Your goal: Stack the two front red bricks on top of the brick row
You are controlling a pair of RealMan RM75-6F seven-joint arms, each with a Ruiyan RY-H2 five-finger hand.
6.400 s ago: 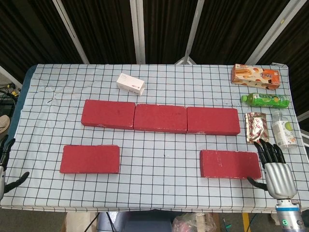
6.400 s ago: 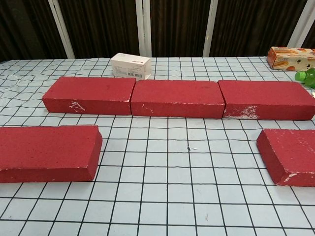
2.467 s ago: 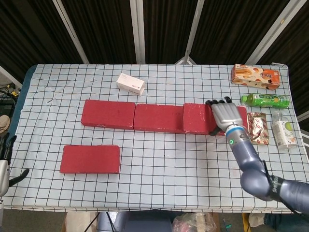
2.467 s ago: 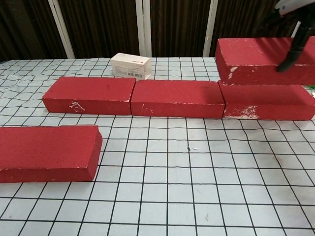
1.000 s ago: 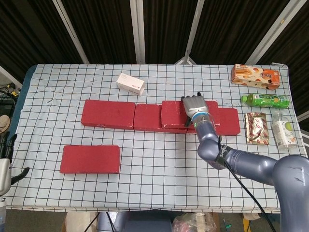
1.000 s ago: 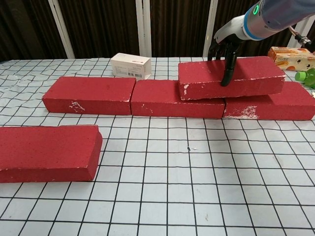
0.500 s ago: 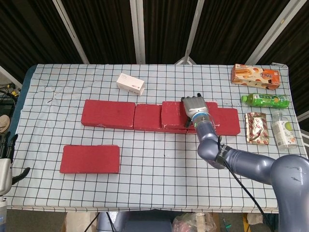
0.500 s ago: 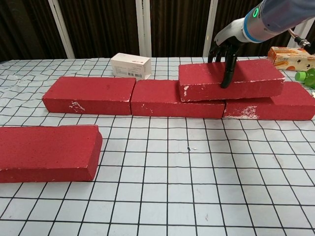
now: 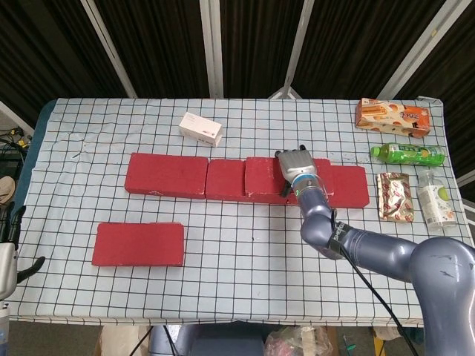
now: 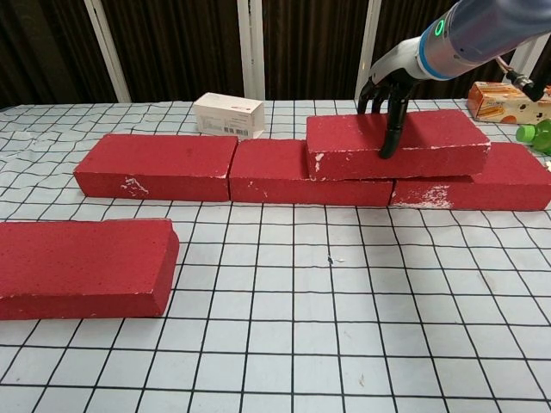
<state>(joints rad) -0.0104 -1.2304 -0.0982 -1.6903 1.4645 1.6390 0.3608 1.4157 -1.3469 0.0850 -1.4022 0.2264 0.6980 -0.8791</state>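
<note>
**A:** Start at the far left. What's there?

**B:** The left hand (image 9: 9,241) sits off the table's left edge, holding nothing, its fingers spread apart. On the checked tablecloth (image 9: 252,259) near it lies the front red brick (image 9: 139,244), flat and alone, well in front of the row.

**A:** And the brick row?

**B:** Three red bricks end to end across the middle: the left row brick (image 10: 159,166), the middle row brick (image 10: 267,183) and the right row brick (image 10: 508,179). Behind the left one stands a small white box (image 9: 201,128).

**A:** Where's the other brick?

**B:** The stacked red brick (image 10: 392,145) lies on top of the row, spanning the seam between the middle and right bricks. It looks about level in the chest view.

**A:** Is the right hand on it?

**B:** Yes. The right hand (image 10: 387,86) reaches down from above, its dark fingers (image 10: 390,133) draped over the brick's top and front face. Whether it is gripping or just resting there, I cannot tell.

**A:** Anything further right?

**B:** An orange snack box (image 9: 392,116), a green bottle (image 9: 408,154), a foil packet (image 9: 392,195) and a clear bottle (image 9: 436,199), all along the right edge.
</note>
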